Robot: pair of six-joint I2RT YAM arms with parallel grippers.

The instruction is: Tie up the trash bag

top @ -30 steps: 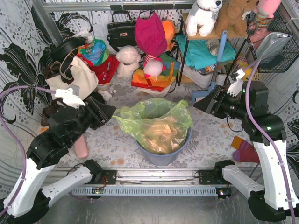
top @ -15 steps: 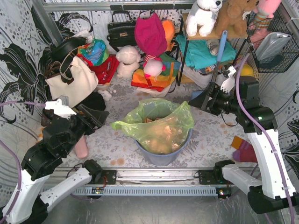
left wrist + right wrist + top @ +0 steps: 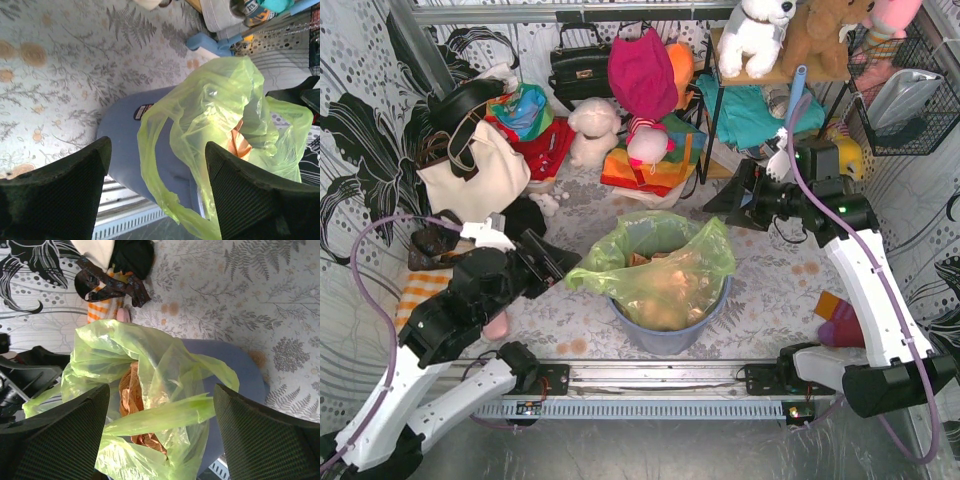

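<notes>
Lime-green translucent plastic, the trash bag [image 3: 655,262], is sitting inside a blue-grey bin [image 3: 665,332] at the middle of the tabletop [image 3: 770,290], with crumpled brown paper showing through. We are seeing one arm on each side of it. The left claw [image 3: 552,262] is hanging wide and empty just beside the bag's left flap. The right claw [image 3: 728,195] is gaping wide and empty near the far right rim. We are judging this as the approach step, with no flap gripped yet. Next, each claw is needing to close on a loose edge and lift it. Bare tabletop is lying on either side of the bin, while a shelf rack [image 3: 711,120] and plush toys [image 3: 592,130] are crowding the far side.
</notes>
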